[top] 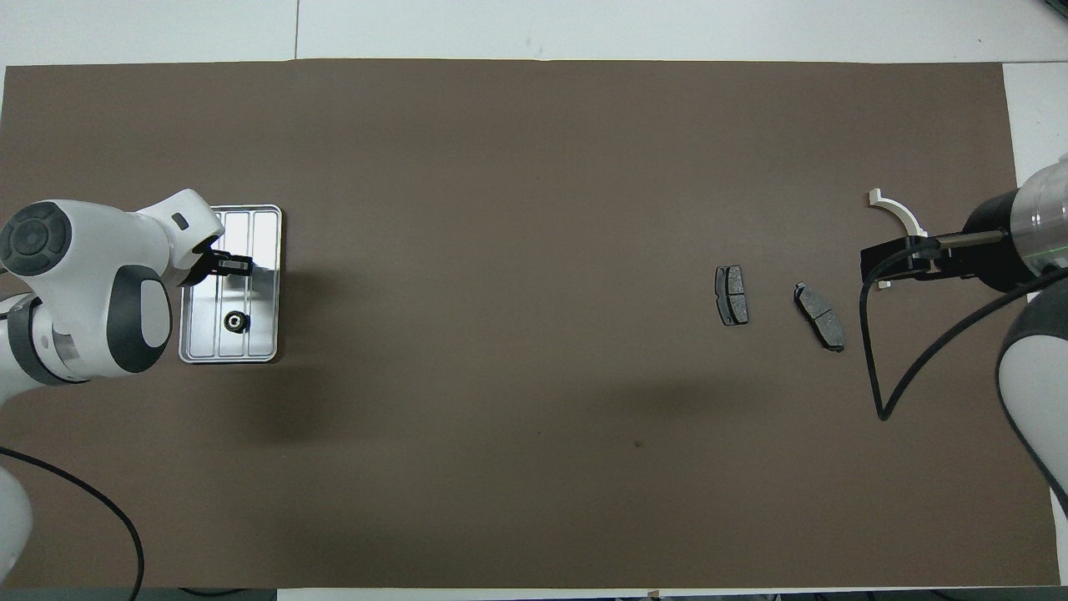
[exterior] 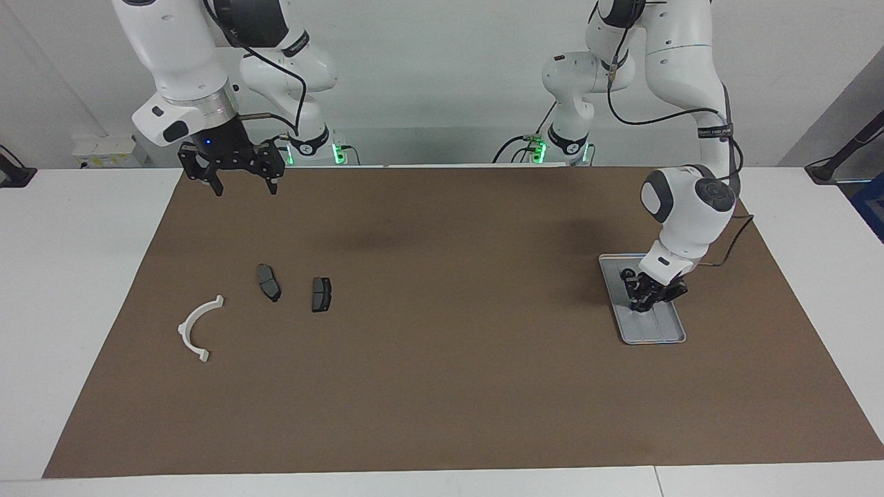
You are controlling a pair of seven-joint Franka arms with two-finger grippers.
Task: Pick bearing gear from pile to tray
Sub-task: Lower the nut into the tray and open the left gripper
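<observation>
In the tray [exterior: 649, 333], near the left arm's end of the counter, your bearing gear [top: 236, 320] lies loose; left tool [exterior: 646, 301] low over it, grip unreadable. Right tool [exterior: 243, 181] hangs open, empty; no legible writing.

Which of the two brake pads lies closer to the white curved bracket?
The tilted brake pad, toward the right arm's end of the table, lies closer to the white bracket; the squarer-lying pad sits toward the table's middle.

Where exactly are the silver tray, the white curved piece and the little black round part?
tray [top: 265, 288]: overhead view, bare ridged floor beside its rim.
white curved bracket [exterior: 191, 326]: facing view, middle of its arc.
small black round part [top: 236, 320]: overhead view, its top, lying in the tray.
</observation>
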